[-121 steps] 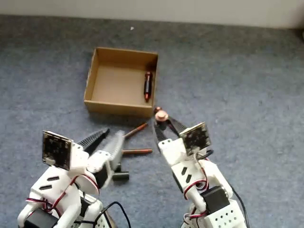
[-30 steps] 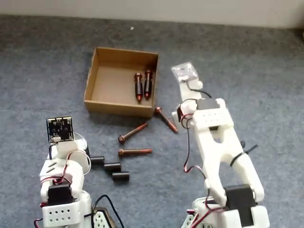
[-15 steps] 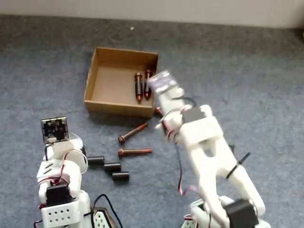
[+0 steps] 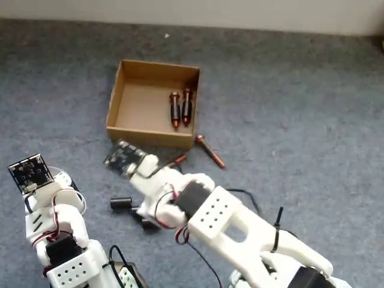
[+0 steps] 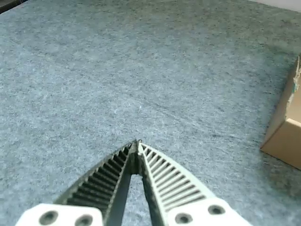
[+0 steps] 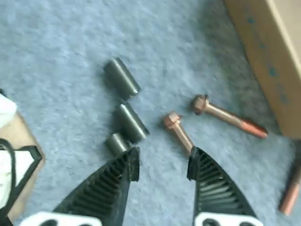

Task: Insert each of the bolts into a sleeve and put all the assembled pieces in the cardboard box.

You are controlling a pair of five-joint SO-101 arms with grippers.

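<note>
Pickup step, it seems: your right gripper [image 6: 163, 160] hangs spread, a bolt [image 6: 179, 133] just ahead between its jaws; descend and close. Left gripper [image 5: 137, 143] sits clenched, empty.

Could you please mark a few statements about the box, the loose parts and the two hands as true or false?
1. Two assembled pieces lie in the cardboard box. True.
2. Three sleeves lie loose on the carpet. True.
3. The left hand is open. False: it is shut and empty, over bare carpet.
4. The right hand grips a sleeve. False: it is open above the sleeves and bolts, holding nothing.
</note>
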